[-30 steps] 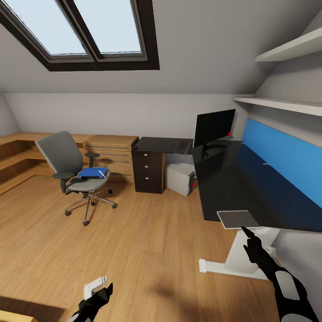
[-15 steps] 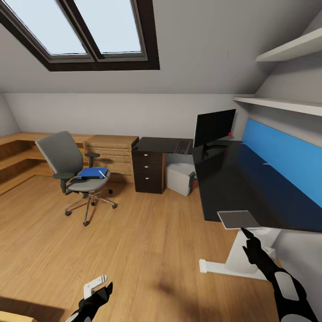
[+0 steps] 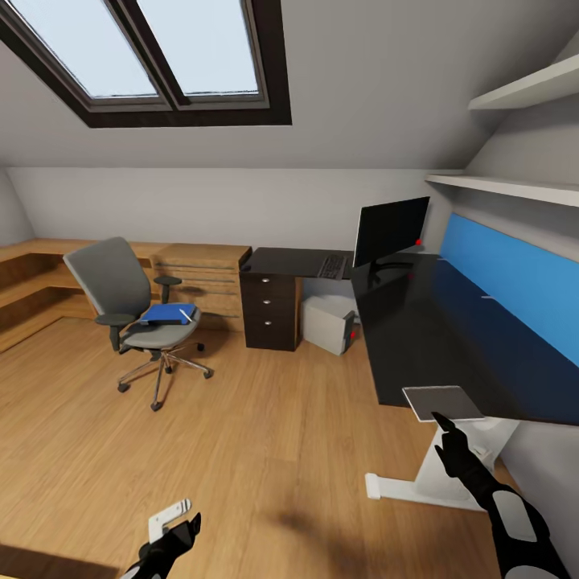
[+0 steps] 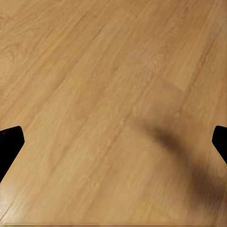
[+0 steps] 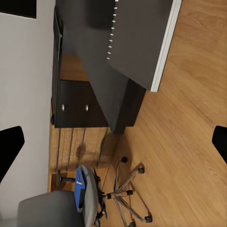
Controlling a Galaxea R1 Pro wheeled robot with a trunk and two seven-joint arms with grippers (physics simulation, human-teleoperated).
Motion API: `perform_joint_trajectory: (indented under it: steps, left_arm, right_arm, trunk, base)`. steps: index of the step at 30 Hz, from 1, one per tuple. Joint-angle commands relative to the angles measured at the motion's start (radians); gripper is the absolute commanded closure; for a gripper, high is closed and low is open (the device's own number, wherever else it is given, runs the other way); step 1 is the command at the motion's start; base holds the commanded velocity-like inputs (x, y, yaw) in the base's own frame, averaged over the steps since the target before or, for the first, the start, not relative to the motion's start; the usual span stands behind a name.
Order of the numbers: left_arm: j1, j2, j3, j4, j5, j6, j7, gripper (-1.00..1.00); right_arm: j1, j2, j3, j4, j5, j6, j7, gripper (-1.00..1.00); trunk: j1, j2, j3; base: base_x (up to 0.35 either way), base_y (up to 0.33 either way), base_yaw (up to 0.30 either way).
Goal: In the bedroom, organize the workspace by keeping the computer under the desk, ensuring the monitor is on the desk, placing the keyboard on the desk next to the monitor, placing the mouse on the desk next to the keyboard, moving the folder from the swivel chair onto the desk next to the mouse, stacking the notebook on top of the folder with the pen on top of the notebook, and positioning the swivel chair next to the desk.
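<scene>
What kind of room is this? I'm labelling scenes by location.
Likely an attic home office or study: sloped ceiling with skylights, a long black desk carrying a monitor, and a grey swivel chair on wood flooring.

A sloped grey ceiling (image 3: 378,88) carries two dark-framed skylights (image 3: 161,56) that let in pale daylight. Below it runs a low grey wall (image 3: 201,205). The light wood floor (image 3: 265,450) fills the lower part of the room. A wooden drawer chest (image 3: 199,277) and low wooden steps (image 3: 28,277) line the far side. Two white shelves (image 3: 515,137) and a long blue panel (image 3: 515,281) hang on the right wall.
</scene>
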Motion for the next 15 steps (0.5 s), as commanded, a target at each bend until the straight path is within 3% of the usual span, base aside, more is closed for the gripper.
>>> perform_joint_trajectory:
  steps: [1, 15]
  left_arm:
    - [-0.001, 0.001, -0.006, 0.001, 0.007, -0.004, 0.006, -1.0]
    - [0.0, -0.001, -0.007, 0.008, 0.007, -0.022, 0.003, -1.0]
  right_arm:
    - [-0.001, 0.0, -0.004, 0.0, -0.004, 0.008, 0.002, -1.0]
    - [-0.002, -0.005, -0.017, 0.001, -0.007, 0.014, -0.003, -1.0]
  trunk:
    - [0.0, -0.001, -0.001]
    - [0.0, -0.001, -0.001]
  base:
    - [0.012, 0.01, 0.0]
    - [0.087, 0.002, 0.0]
